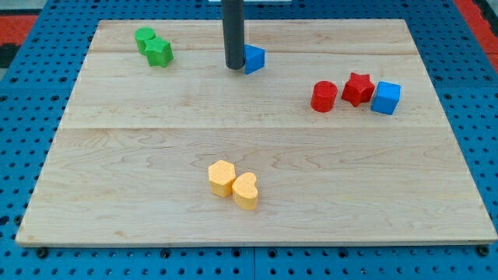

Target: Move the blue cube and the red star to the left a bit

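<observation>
While the single camera view looks down across the wooden counter (pixel 257 194), the rod stands upright near the view's top, and its tip (pixel 234 68) rests just beside, apparently touching, a small dark blue block (pixel 254 58) whose shape is hard to make out. No fingers exist on this rig, so nothing is clenched or grasped; the tip can only push. The blue cube (pixel 386 97) sits at the view's right, touching the red star (pixel 358 89) on the star's right side, and a red cylinder (pixel 324 96) lies just to the star's left. From the tip, this pair lies well apart, toward the view's right and slightly lower. The relation that matters, as a judgement: the tip is on the wrong side, since a leftward push calls for contact from the cube's right face, so the tip must pass round the row first. Two green blocks (pixel 154 45) sit at the top left, and two yellow blocks (pixel 234 184) near the bottom centre.
</observation>
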Motion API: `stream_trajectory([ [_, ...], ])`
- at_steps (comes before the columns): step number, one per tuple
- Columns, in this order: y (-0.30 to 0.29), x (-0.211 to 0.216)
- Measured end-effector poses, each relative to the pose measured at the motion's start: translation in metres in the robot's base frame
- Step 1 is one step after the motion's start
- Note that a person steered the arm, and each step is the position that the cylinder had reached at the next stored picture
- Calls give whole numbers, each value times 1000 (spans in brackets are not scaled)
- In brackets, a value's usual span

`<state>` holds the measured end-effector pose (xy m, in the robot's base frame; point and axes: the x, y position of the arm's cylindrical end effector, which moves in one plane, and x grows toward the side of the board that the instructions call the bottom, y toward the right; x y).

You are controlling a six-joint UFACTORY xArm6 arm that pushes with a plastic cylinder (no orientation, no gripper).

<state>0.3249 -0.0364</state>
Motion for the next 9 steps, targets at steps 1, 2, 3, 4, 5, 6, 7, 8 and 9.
stream_trajectory([
  [1, 20, 14],
  [2, 56, -42],
  [3, 59, -87],
  [4, 155, -57],
  [5, 308, -43],
  [6, 348, 64],
  [7, 298, 115],
  [8, 271, 104],
  [9, 271, 63],
])
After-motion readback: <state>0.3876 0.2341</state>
